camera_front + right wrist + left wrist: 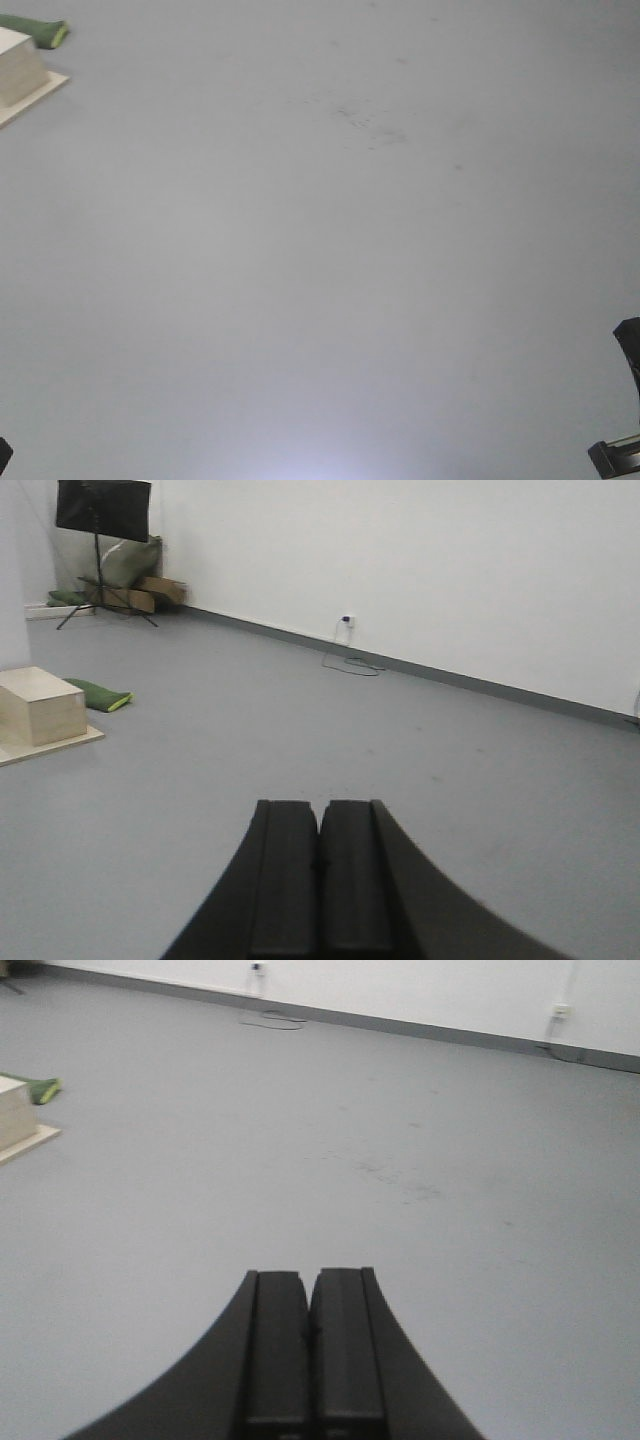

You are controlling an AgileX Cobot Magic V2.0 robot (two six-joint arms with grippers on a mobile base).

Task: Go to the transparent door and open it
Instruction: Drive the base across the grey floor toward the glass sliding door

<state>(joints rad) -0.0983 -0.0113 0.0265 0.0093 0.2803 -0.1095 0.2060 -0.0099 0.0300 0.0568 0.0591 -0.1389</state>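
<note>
The transparent door is showing in no view. Ahead of the left hand (pixel 310 1292) and right hand (pixel 320 818), both sitting closed on nothing, bare grey floor (pixel 420 1110) is stretching to a white wall (pixel 420 570). Finding the door, approaching it and opening it are all waiting to be done.

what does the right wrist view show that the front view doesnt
Only the right wrist view: the shut right gripper, a white wall, a socket with a cable, a black panel on a stand. Only the front view: faint scuffs and dark robot parts at the lower corners. Both: the wooden box, the green pad beside it, the grey floor. Neither shows the door.
</note>
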